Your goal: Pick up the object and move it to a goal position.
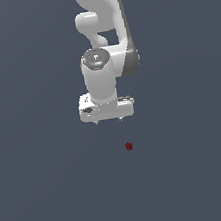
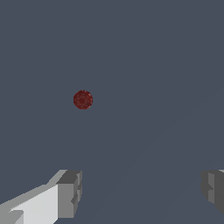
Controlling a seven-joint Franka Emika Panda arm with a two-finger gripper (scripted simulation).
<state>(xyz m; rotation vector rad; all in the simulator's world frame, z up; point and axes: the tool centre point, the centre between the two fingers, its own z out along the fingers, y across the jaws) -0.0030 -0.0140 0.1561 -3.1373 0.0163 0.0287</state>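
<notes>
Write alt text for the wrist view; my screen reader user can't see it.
A tiny dark red round ball lies alone on a plain grey-blue surface. Nearer the camera, the open claw shows two grey fingertips spread wide, holding nothing.

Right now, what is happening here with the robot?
A white arm is meant to pick up a small dark red ball and move it to a goal. The gripper is open and holds nothing. The ball lies apart from it on the plain grey floor, not between the fingers. The pickup is not yet done.
</notes>
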